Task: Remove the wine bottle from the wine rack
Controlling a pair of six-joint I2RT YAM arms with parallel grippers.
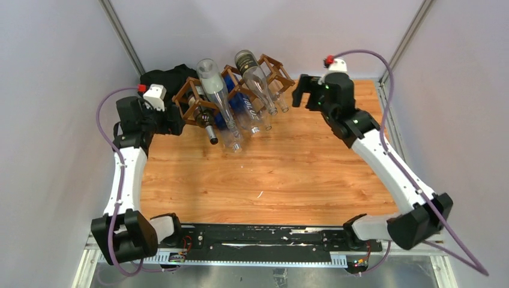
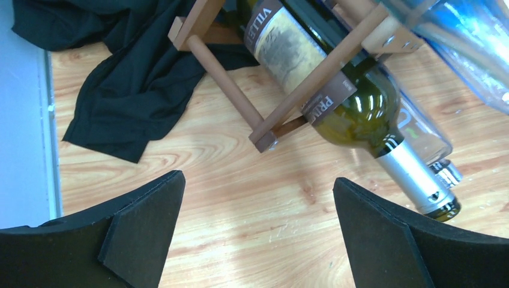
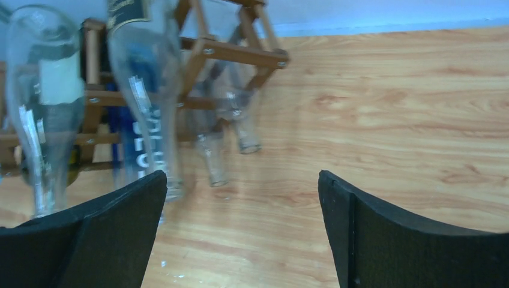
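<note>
While both arms reach toward the far side of the bench (image 1: 288, 180), neither pincer grips anything. The left pincer (image 2: 257, 186) is spread wide, its two dark pads set well apart over bare wood with nothing between them. The right pincer (image 3: 241, 180) is likewise released, jaws wide, and only wood grain shows in the gap.

The wine rack (image 1: 185, 95), a dark brown lattice of thin sticks, stands along the far edge of the bench, between the two pincers in the top view. The wine bottle (image 2: 354, 111) lies in the cell at the rack's left end, dark green glass with a pale label and a silver foil neck. Its neck pokes out of the front of the rack and slopes down toward the bench, the mouth pointing at the near side. In the left wrist view the mouth appears just beyond the tip of one pad, and no contact shows between them.

Other bottles fill the rack as well: a tall clear bottle (image 1: 219, 99) leaning forward over the lattice, a blue bottle (image 1: 237, 105) beside it, and further clear ones toward the right end, necks down and forward. A black cloth (image 2: 132, 78) lies crumpled on the bench behind and to the left of the rack, close to the left arm's wrist.
</note>
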